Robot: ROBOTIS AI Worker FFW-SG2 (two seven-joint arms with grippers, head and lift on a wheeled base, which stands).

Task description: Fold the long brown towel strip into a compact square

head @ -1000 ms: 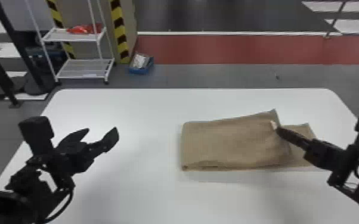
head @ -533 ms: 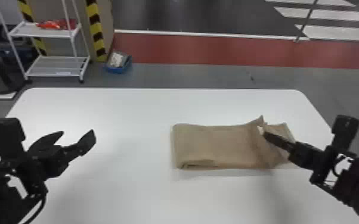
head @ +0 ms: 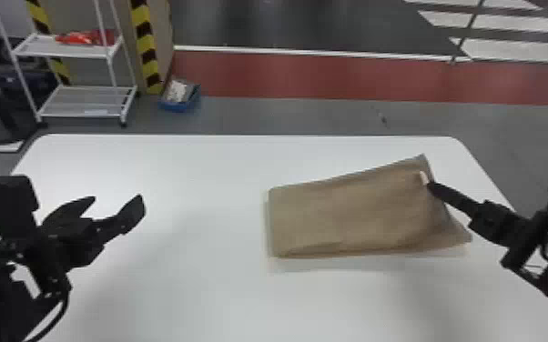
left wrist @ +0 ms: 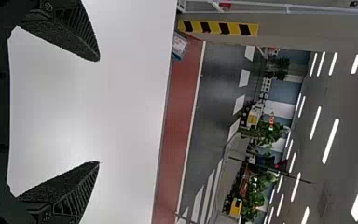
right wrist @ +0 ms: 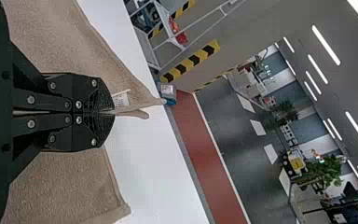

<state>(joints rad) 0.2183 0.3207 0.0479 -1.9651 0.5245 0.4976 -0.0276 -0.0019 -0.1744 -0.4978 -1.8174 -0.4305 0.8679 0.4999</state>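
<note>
The brown towel (head: 355, 213) lies on the right half of the white table (head: 173, 295), as a flattened, layered oblong rather than a square; its left end is fairly straight, its far edge slants away toward the far right, and a corner spreads out at the near right, close to the table's right edge. The right gripper (head: 431, 185) is at the towel's right end, by the far corner; in the right wrist view its two fingers are brought together at the tips, with a fold of the towel's edge pinched between them; a small white tag (right wrist: 121, 99) sits on the cloth just beside the fingertips. The gripped part seems raised above the table, though the fingers hide part of it and I can't be sure how far the lift runs.

The left gripper (head: 114, 201) hangs over the left part of the table, well apart from the towel; its fingers are spread wide, with nothing between them.

Beyond the table's far left stands a white shelf rack (head: 88, 102), with something red (head: 86, 38) on its upper shelf; a blue bin (head: 180, 105) sits on the floor to its right, beside a post striped yellow and black (head: 148, 50).
</note>
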